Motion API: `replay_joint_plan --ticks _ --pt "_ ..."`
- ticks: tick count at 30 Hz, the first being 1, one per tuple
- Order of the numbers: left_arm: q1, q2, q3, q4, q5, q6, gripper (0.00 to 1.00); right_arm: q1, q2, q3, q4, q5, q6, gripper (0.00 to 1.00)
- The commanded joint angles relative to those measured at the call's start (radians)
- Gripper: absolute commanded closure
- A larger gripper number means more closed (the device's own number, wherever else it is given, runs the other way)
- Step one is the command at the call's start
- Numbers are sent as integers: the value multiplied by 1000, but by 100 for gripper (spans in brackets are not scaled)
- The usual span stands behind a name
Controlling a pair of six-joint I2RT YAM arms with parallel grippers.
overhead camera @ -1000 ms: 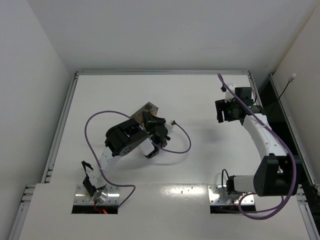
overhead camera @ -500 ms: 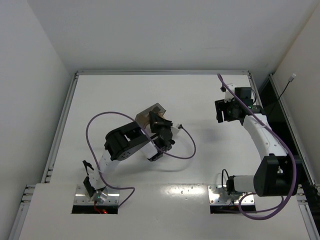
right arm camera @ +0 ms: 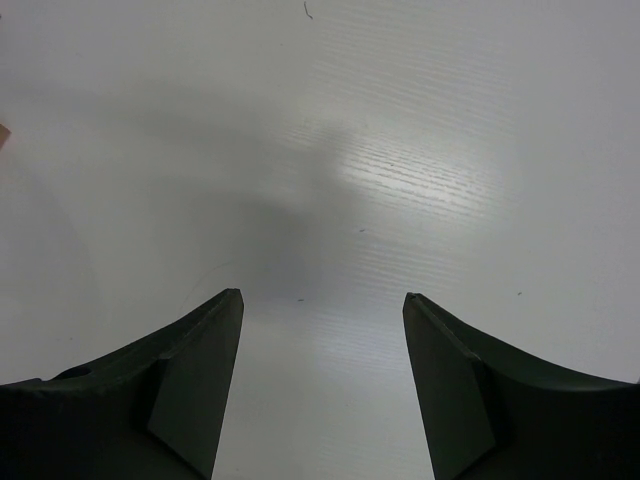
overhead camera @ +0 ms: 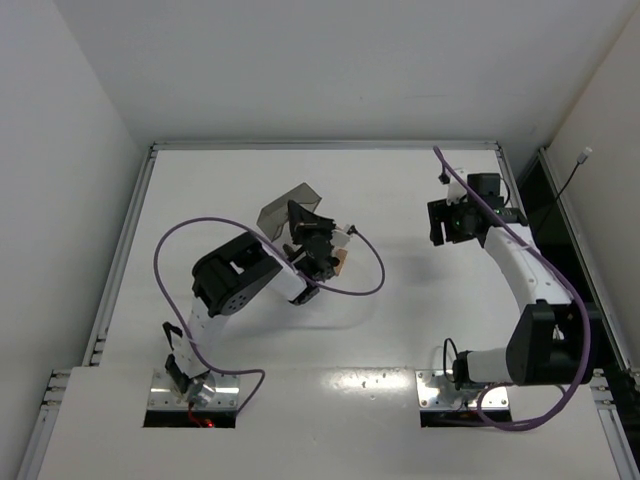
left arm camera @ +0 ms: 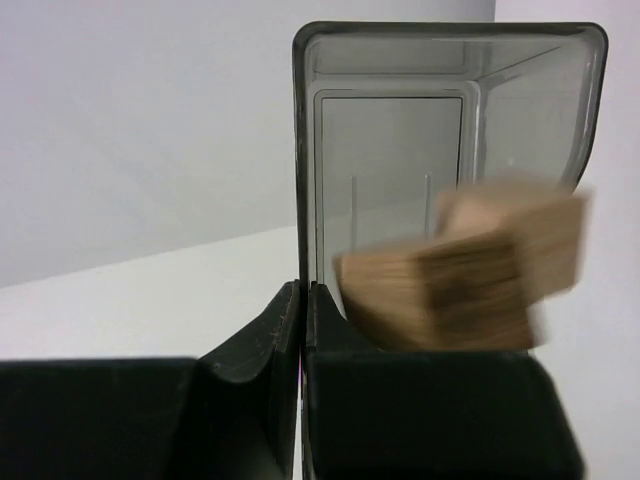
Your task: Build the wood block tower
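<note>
At the middle of the table (overhead camera: 400,330), my left gripper (left arm camera: 302,310) clamps the wall of the tipped grey box (left arm camera: 390,140), the wood blocks (left arm camera: 455,270) sliding at its mouth; I should tilt gently so they land close together. My right gripper (right arm camera: 322,320) hangs half-open, well apart

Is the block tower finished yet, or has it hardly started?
Hardly started: nothing is stacked anywhere in view. In hand: the left gripper is shut on a wall of the grey box, which is tipped, and the wood blocks show blurred at its mouth, seemingly spilling out. The right gripper hangs open over bare table, holding nothing. Left: all the stacking.
</note>
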Motion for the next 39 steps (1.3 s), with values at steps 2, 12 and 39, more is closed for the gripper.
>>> replay_joint_plan --ticks 2,12,39 --pt "-29 -30 64 513 -66 -7 100 -6 18 51 7 -23 18 38" --pt "36 -287 427 -1405 -73 -1554 100 -6 0 42 7 -23 18 38" --pt "914 -60 946 -2066 1274 -1921 100 -6 29 42 7 -82 18 38"
